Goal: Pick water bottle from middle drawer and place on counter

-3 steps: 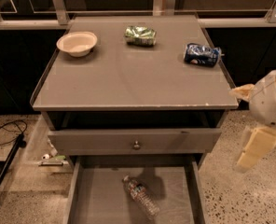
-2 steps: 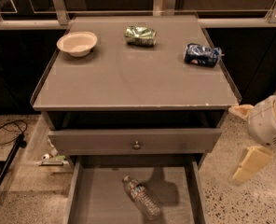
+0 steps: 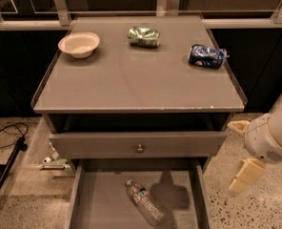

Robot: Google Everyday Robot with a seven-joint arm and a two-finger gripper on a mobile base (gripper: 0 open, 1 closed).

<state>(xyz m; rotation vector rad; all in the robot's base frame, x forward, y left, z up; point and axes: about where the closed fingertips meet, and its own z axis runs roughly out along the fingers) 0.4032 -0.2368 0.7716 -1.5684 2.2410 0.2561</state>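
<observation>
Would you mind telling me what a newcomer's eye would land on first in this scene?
The pulled-out middle drawer at the bottom draws the eye, with the water bottle lying on its side on the drawer's floor. Right of the cabinet, the robot's cream claw hangs open above the speckled floor, holding nothing. On the counter sit a white bowl, a green foil bag and a blue soda can.

We log the bottle (image 3: 145, 202) lying on its side on the drawer (image 3: 103, 202) floor, cap toward the back left. The gripper (image 3: 234, 157) hangs right of the cabinet, outside the drawer, fingers apart and holding nothing. On the counter (image 3: 131, 82): bowl (image 3: 79, 44), green bag (image 3: 143, 36), blue can (image 3: 206, 56).
</observation>
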